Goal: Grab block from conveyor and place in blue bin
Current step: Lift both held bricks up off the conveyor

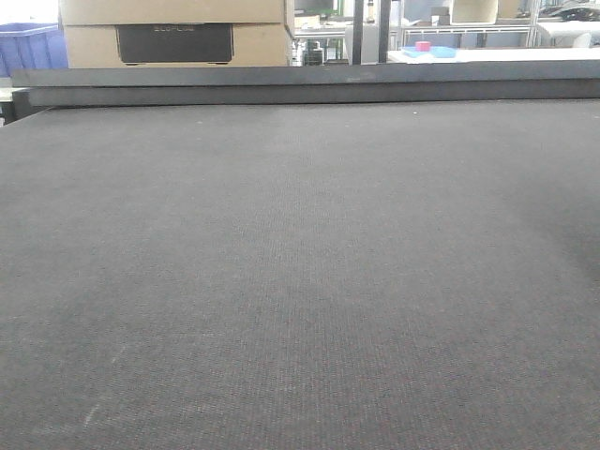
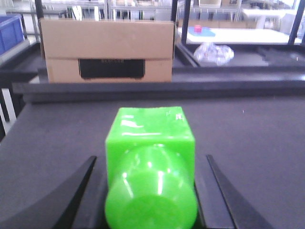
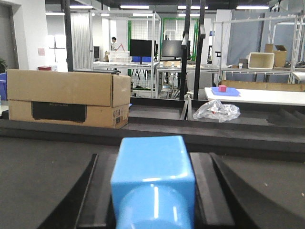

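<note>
The dark grey conveyor [image 1: 300, 281] fills the front view, and neither a block nor a gripper shows on it there. In the left wrist view my left gripper [image 2: 150, 157] is shut on a glossy green block [image 2: 150, 133] with a rounded end, held just above the belt [image 2: 267, 143]. In the right wrist view my right gripper [image 3: 153, 155] is shut on a light blue block [image 3: 152, 164], its dark pads against both sides. The blue bin [image 1: 28, 47] stands beyond the belt at the far left, and shows again as the blue bin [image 2: 10, 31] in the left wrist view.
A raised dark rail [image 1: 300, 89] runs along the belt's far edge. Behind it stand a cardboard box [image 2: 107, 50] and a crumpled clear plastic bag [image 3: 217, 110]. Farther back, a white table carries a small blue tray [image 1: 431, 50] with a pink object.
</note>
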Controlling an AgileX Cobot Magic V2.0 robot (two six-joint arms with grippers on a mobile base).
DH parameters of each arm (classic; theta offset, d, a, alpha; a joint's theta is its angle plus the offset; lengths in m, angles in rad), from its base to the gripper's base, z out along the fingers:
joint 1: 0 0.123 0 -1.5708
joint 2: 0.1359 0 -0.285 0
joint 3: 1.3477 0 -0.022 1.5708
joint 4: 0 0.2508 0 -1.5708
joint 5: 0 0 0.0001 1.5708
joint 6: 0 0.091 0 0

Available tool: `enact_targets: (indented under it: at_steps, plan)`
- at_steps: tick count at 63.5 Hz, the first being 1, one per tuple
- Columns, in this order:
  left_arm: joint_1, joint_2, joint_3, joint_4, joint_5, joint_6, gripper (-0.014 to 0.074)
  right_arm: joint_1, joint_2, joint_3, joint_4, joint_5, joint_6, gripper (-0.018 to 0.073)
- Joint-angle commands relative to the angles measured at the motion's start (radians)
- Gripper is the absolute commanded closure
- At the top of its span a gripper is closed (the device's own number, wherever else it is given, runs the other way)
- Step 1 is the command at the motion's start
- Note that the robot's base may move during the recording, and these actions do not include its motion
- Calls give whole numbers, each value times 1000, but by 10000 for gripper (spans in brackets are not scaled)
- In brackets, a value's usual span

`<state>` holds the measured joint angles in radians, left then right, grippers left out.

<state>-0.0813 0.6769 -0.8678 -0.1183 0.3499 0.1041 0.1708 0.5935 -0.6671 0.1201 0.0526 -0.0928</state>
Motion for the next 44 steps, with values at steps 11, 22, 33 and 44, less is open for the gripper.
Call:
enact_targets:
  at_steps: [11,22,33,44]
  plan:
    - [-6,-134,164,43,-103,-1,707,2,-50,5,-5,155,-6,727]
    - [-6,-195,214,50,-108,-1,707,2,-100,5,-5,223,-6,727]
    - [-6,-206,214,48,-112,-1,707,2,-142,5,-5,206,-6,727]
    - [-6,-206,214,43,-112,-1,707,2,-147,5,-5,217,-6,727]
